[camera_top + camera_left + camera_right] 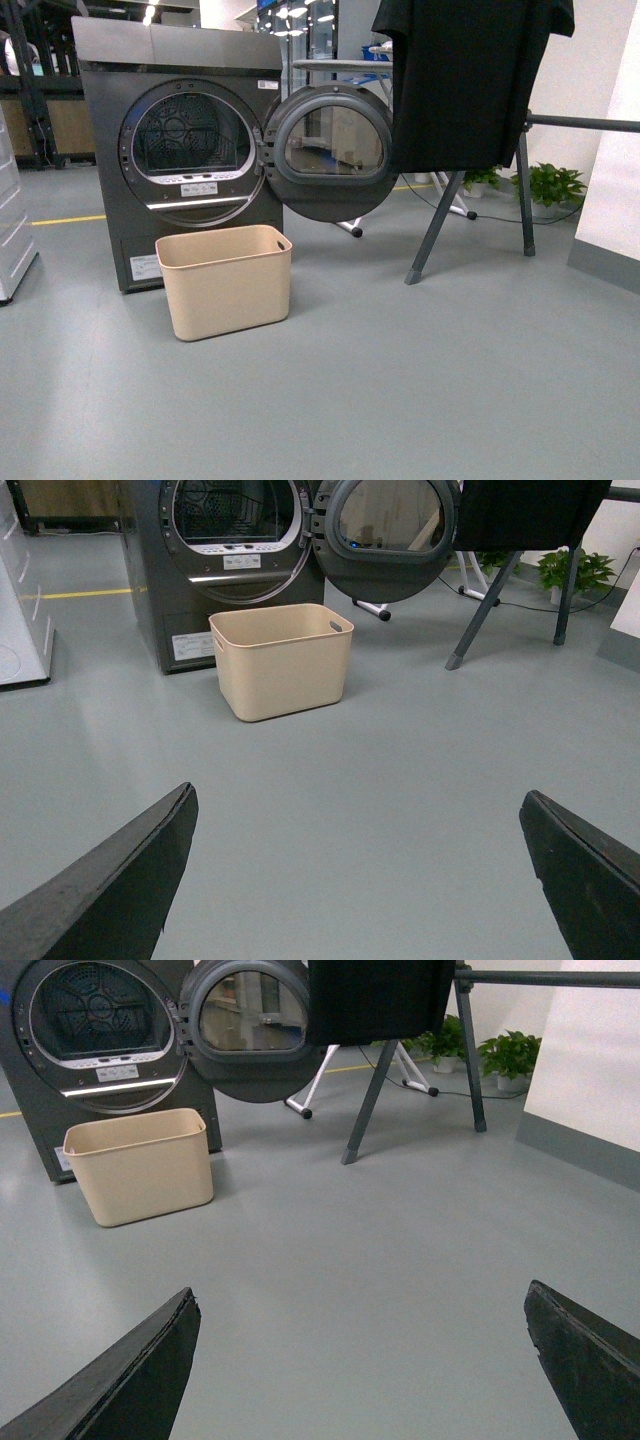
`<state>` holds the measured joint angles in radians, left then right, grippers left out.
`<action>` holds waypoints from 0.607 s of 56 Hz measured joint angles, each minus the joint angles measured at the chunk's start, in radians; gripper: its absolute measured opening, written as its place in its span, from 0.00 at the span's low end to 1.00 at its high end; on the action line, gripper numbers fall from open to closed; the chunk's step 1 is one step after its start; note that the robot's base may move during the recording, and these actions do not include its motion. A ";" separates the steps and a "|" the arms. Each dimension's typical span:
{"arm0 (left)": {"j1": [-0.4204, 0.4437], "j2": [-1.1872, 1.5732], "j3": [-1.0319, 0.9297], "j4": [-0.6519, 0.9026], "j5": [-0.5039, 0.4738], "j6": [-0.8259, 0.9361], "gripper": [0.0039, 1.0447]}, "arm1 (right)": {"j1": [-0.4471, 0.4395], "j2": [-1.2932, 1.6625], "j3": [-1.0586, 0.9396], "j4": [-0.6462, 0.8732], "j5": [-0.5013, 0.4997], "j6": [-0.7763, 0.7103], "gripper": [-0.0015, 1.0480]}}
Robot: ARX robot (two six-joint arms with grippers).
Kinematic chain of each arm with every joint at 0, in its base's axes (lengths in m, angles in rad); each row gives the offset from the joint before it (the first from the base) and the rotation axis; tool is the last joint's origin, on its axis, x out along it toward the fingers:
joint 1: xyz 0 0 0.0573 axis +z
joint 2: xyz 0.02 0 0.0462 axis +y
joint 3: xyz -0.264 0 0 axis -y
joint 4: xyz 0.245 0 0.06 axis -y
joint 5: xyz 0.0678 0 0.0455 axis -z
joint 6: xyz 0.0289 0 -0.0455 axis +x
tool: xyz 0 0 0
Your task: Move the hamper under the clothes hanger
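Note:
The beige hamper [228, 282] stands on the grey floor right in front of the dark grey dryer, left of the clothes hanger [524, 190]. The hanger's round bar [590, 124] runs off to the right and a black garment [465, 80] hangs from it. The hamper [284, 660] appears ahead in the left wrist view, and in the right wrist view the hamper [140, 1165] lies off to one side with the hanger leg [368, 1100] further over. My left gripper [357, 805] and right gripper [362, 1300] are both open, well short of the hamper, holding nothing.
The dryer [180, 150] has its round door [328, 152] swung open toward the hanger. A white appliance [12, 235] stands at the far left. Potted plants [552, 186] sit by the white wall [612, 170] at right. A cable lies on the floor behind the hanger.

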<state>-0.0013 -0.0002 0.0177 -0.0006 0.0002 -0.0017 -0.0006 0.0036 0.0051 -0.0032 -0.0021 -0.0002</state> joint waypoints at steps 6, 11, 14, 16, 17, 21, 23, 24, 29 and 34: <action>0.000 0.000 0.000 0.000 0.000 0.000 0.94 | 0.000 0.000 0.000 0.000 0.000 0.000 0.92; 0.000 0.000 0.000 0.000 0.000 0.000 0.94 | 0.000 0.000 0.000 0.000 0.000 0.000 0.92; 0.000 0.001 0.000 0.000 0.000 0.000 0.94 | 0.000 0.000 0.000 0.000 0.000 0.000 0.92; 0.000 0.000 0.000 0.000 0.000 0.000 0.94 | 0.000 0.000 0.000 0.000 -0.001 0.000 0.92; 0.000 0.000 0.000 0.000 0.000 0.000 0.94 | 0.000 0.000 0.000 0.000 0.000 0.000 0.92; 0.000 0.001 0.000 0.000 0.000 0.000 0.94 | 0.000 0.000 0.000 0.000 0.000 0.000 0.92; 0.000 0.000 0.000 0.000 0.000 0.000 0.94 | 0.000 0.000 0.000 0.000 0.000 0.000 0.92; 0.000 0.001 0.000 0.000 0.001 0.000 0.94 | 0.000 0.000 0.000 0.000 0.000 0.000 0.92; 0.000 0.000 0.000 0.000 0.000 0.000 0.94 | 0.000 0.000 0.000 0.000 -0.001 0.000 0.92; 0.000 0.001 0.000 0.000 0.000 0.000 0.94 | 0.000 0.000 0.000 0.000 0.001 0.000 0.92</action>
<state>-0.0013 0.0006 0.0177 -0.0010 0.0006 -0.0017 -0.0006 0.0036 0.0051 -0.0032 -0.0013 -0.0002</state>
